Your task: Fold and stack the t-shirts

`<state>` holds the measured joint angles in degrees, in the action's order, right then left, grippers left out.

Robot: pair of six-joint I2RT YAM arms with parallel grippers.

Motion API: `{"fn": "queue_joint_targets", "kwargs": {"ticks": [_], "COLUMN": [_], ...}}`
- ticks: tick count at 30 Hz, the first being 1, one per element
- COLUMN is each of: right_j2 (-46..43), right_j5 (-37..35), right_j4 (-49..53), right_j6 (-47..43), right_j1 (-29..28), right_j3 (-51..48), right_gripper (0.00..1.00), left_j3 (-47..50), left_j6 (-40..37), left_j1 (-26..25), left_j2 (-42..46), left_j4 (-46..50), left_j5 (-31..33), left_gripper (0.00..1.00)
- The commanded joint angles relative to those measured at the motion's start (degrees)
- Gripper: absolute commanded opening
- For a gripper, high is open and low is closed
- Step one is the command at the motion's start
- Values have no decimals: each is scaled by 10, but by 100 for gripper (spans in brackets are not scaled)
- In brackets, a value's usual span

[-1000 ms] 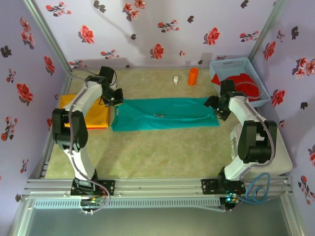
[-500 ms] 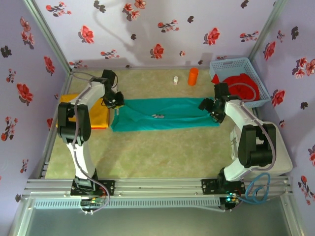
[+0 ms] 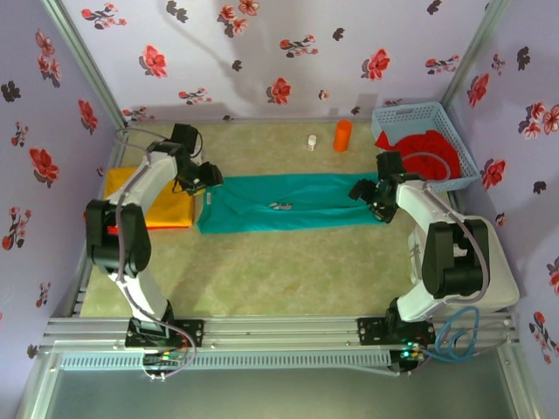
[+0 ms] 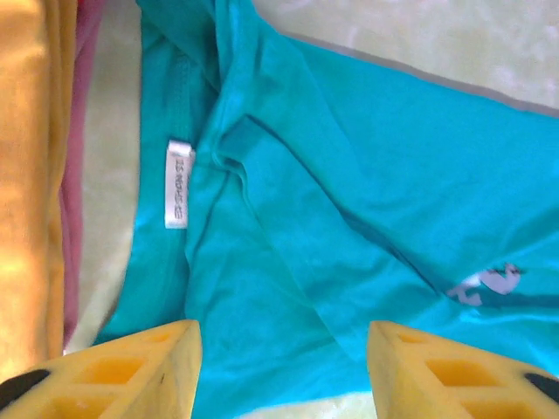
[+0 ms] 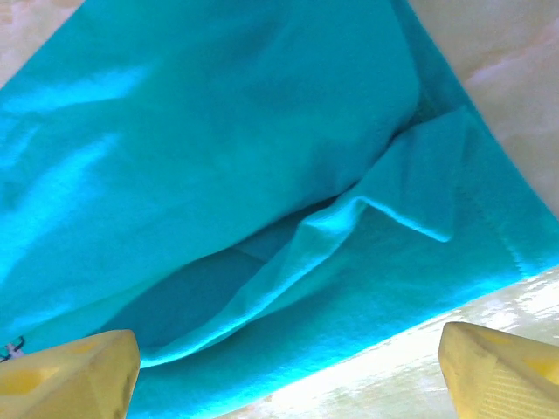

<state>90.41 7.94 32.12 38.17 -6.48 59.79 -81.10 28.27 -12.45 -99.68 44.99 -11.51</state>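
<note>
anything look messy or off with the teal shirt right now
The teal t-shirt lies in a long strip but not flat: a loose flap bunches up near its right end, and its white label shows at the left end.

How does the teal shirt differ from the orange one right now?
The teal shirt is a long, lengthwise-folded strip across the middle of the table; the orange shirt is a compact rectangle at its left edge. The teal shirt shows creases and a white label; the orange shirt looks smooth. Both lie flat, outside the basket.
</note>
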Motion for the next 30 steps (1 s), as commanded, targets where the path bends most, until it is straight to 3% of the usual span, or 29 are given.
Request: {"fn": "queue_joint_targets", "kwargs": {"ticks": [1, 11, 21, 30], "right_j2": [19, 89, 178, 122], "right_j5": [14, 2, 32, 46], "right_j4": [-21, -36, -47, -79], "right_j6": [27, 55, 52, 28], "right_j1": [-6, 5, 33, 33], "right_j3": [-3, 58, 138, 108], "right_gripper": [89, 90, 89, 89], "left_j3": [59, 186, 208, 202], "left_j6": [29, 81, 111, 137], "left_j1": [-21, -83, -99, -110], "left_j2": [54, 125, 105, 58], "left_j4": [-21, -84, -146, -200], "left_j5": [-15, -7, -21, -31], "left_gripper": [54, 58, 58, 51]}}
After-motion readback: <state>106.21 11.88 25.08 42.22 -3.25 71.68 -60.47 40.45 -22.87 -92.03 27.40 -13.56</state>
